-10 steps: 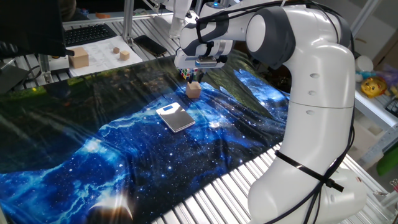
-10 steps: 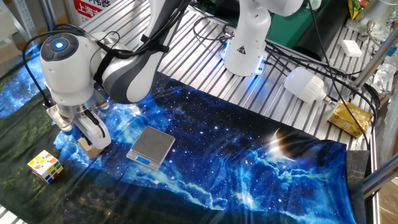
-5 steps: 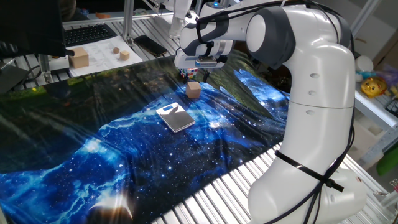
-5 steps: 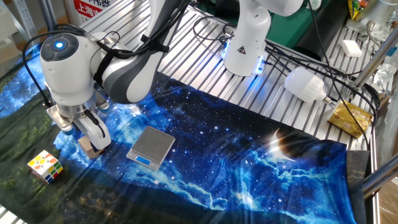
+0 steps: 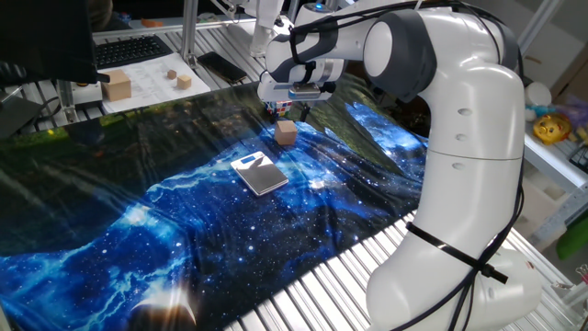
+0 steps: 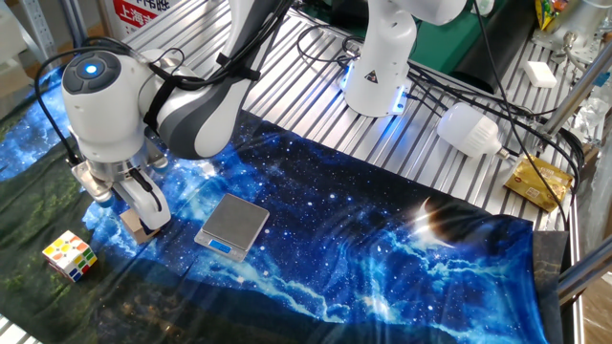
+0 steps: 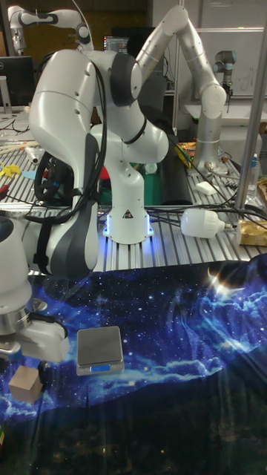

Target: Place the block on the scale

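The block is a small light-brown wooden cube resting on the blue galaxy cloth, also seen as the block and the block. My gripper hangs just above it, open, fingers apart on either side of the cube's top. In the other fixed view the gripper partly hides the cube behind a white finger. The scale is a thin flat pad with a grey top a short way in front of the cube; it also shows as the scale and the scale.
A multicoloured puzzle cube lies on the cloth close to the gripper. One larger and two smaller tan wooden blocks sit on a paper sheet beyond the cloth. My arm's base, cables and a white lamp stand on the metal slats.
The gripper has stayed where it was since a second ago. The block stays on the cloth and now sits flat. Only the gripper's fingers have moved, opening, in the last half second.
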Robot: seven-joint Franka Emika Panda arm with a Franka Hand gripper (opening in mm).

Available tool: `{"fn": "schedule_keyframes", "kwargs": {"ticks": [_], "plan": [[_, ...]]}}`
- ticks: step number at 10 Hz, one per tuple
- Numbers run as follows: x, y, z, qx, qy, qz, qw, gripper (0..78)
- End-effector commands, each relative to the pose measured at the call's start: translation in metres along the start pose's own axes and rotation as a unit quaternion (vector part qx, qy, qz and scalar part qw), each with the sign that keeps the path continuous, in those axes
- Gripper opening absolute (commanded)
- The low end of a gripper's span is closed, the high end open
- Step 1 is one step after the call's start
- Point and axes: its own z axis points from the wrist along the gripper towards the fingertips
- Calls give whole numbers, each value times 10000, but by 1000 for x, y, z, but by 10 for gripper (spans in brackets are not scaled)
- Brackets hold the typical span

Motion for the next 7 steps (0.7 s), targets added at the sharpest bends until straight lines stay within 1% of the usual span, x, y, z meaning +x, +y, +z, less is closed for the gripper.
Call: {"fn": "schedule_keyframes", "kwargs": {"ticks": [1,3,5,7], "plan": [[0,-1,0,10,24,-28,10000,774],[0,0,1,7,24,-25,10000,774],[1,1,9,-4,2,-28,10000,774],[1,1,14,-7,-14,-29,10000,774]]}}
